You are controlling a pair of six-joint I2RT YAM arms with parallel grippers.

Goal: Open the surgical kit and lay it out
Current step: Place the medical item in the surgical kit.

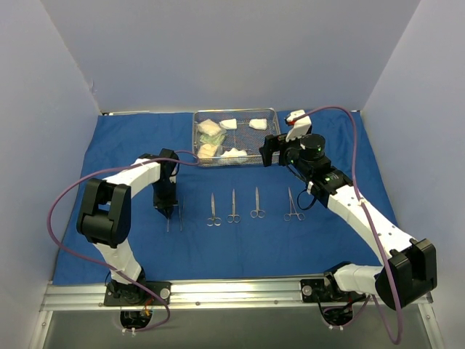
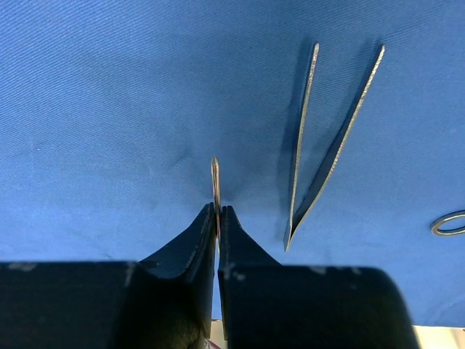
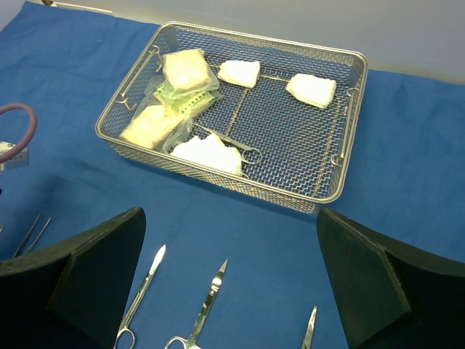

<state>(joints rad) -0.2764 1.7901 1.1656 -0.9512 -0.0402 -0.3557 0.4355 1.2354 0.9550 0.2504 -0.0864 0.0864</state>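
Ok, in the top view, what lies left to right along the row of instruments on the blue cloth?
left end effector, shut on a thin steel instrument → tweezers → first ring-handled instrument → second ring-handled instrument → third ring-handled instrument → fourth ring-handled instrument.

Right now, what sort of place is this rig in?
Probably a lab test cell staged as a surgical prep table, not a real theatre: plain white panel walls on three sides, a blue cloth drape spread flat, and a rectangular steel wire-mesh tray behind a row of steel scissor-handled instruments.
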